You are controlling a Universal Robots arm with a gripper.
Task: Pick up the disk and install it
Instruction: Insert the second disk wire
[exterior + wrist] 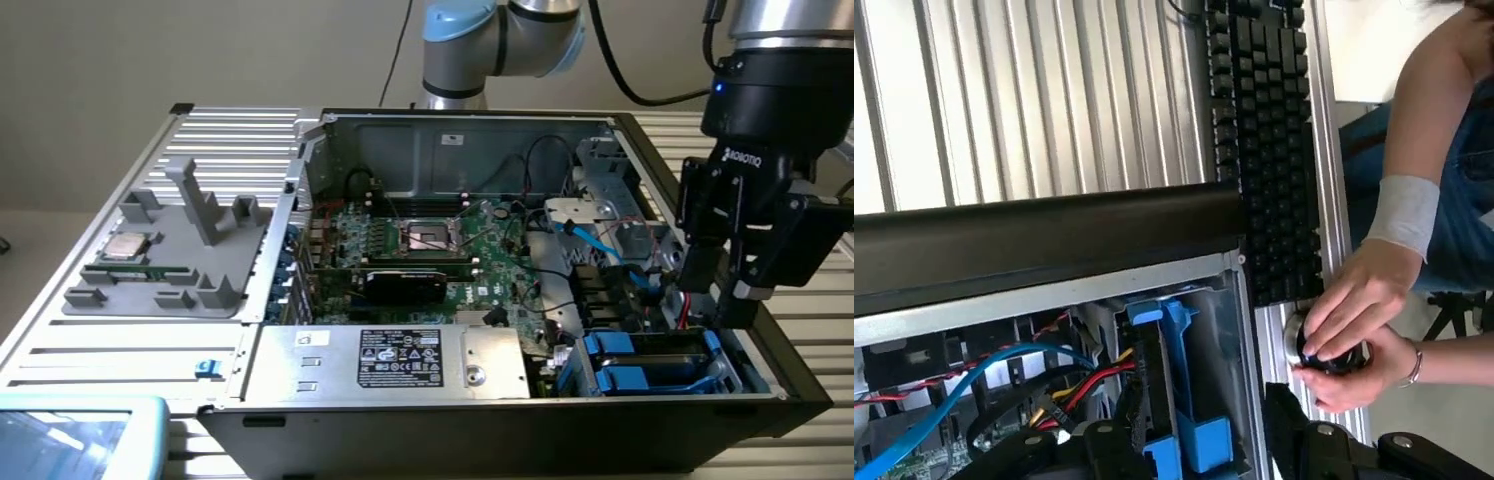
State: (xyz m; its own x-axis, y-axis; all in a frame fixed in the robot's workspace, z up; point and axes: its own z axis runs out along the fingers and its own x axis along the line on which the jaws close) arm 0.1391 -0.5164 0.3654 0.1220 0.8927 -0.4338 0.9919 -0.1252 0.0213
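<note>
Exterior view, biggest thing first: what carries it all?

— A ribbed metal counter point(240, 130). An open black computer case point(534, 440) lies on it and takes up most of its middle.

— Next in size?

— The robot arm point(787, 80), which hangs over the case corner at the exterior view's right. Then comes a grey metal box point(387, 360) with a black label, inside the case along its near wall. A green motherboard point(494, 250) lies behind the box.

— Outside the case?

— A grey plastic tray point(174, 280) lies near the counter edge at the exterior view's left. In the wrist view a black keyboard point(1264, 150) lies along a counter edge beyond the case wall.

— And the disk?

— The disk point(654, 355) sits in the drive bay at that same case corner, with its blue rails showing. The gripper point(721, 290) is directly above it.

— Clamped on it?

— No, the gripper does not grip it.

— Smaller things?

— A square silver chip point(130, 246) rests on the tray. In the wrist view a person's hands point(1354, 310) hold a dark round object point(1324, 355) past the keyboard's end.
</note>
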